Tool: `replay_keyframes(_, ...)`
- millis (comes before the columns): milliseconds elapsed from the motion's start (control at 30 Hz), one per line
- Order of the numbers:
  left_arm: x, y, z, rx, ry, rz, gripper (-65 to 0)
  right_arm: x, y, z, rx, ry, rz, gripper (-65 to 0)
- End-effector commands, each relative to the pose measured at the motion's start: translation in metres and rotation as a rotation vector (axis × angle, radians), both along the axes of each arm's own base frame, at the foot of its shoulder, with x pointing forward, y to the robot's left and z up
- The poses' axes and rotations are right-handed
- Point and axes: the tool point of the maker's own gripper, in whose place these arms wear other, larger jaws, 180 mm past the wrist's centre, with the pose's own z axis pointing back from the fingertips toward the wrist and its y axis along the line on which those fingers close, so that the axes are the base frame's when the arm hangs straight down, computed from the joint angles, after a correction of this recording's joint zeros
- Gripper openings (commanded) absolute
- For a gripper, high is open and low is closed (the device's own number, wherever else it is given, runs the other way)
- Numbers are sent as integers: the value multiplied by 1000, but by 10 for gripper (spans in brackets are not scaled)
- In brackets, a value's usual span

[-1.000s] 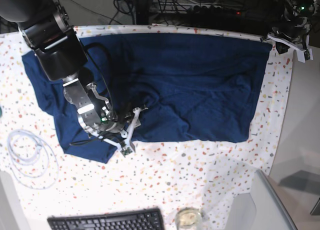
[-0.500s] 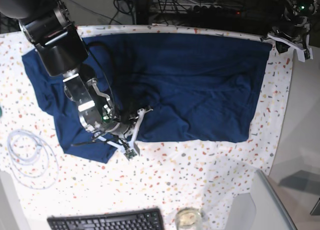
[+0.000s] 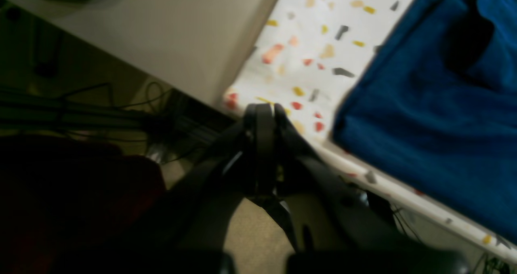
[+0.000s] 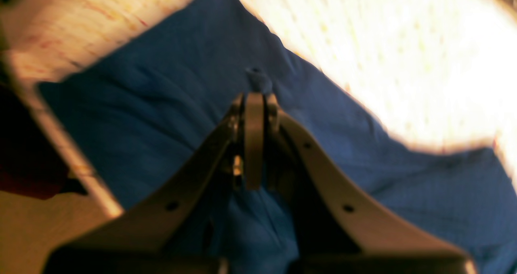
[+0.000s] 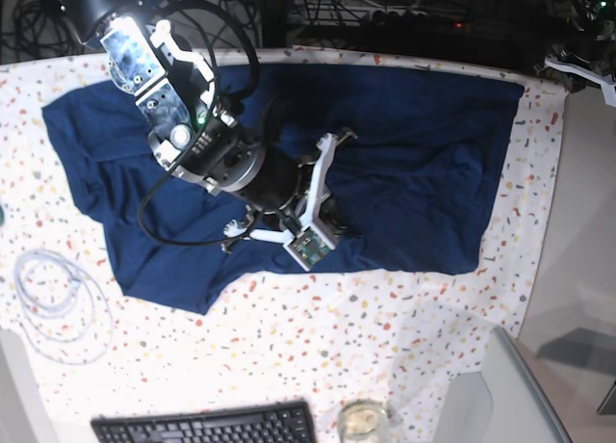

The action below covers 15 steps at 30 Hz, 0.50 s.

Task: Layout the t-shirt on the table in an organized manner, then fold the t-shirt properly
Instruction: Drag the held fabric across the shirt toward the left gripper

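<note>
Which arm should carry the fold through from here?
Right. The right gripper is shut on a pinch of the t-shirt, over the middle of the cloth. The left gripper is shut on nothing, off the table corner, clear of the fabric.

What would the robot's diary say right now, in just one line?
right gripper: shut on dark navy blue t-shirt, lifting | left gripper: shut, empty, beyond speckled white table corner

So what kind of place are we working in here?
Probably a robotics lab bench, not a home: terrazzo-speckled table, black keyboard at its near edge, coiled white cable, and tangled cables behind.
</note>
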Motion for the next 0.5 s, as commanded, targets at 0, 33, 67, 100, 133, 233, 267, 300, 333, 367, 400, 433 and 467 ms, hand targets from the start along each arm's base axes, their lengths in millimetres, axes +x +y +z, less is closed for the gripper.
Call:
replay_keyframes(0,2,10,13,38,-28,1,-650,-2,8,20,46,-48,20,-650)
replay_keyframes(33,0,12,15,42,-28,9,-650,-9,12,27,61,-59,36,-650)
replay_keyframes(67,-1,14,16,46,-29,16,-650,-15,17,32,76,-64,49,-650)
replay_keyframes(100,-3,16,16,48,-28,21,-650,-19,21,34,82,-65,64,-650)
replay_keyframes(133,-5,18,17,52,-26,26,-650,-24,27,34,84,-62,85,-650)
replay_keyframes(233,-7,18,17,53,-21,27,-650,-39,43,33,85,-60,150,-650)
replay_keyframes(267,-9,19,17,54,-20,30,-650,-44,48,32,82,-56,170,-650)
replay_keyframes(300,-10,21,18,58,-20,37,-650,-49,53,30,81,-50,189,-650)
replay_keyframes(333,-12,22,19,59,-21,43,-650,-53,55,27,77,-44,201,-650)
replay_keyframes(367,-12,23,19,60,-21,46,-650,-56,58,25,75,-37,211,-650)
replay_keyframes(400,-13,24,19,61,-21,47,-650,-57,59,23,71,-33,215,-650)
replay_keyframes(433,-13,24,20,63,-21,50,-650,-58,60,22,70,-32,221,-650)
replay_keyframes(467,-15,26,20,65,-22,55,-650,-61,63,22,69,-31,233,-650)
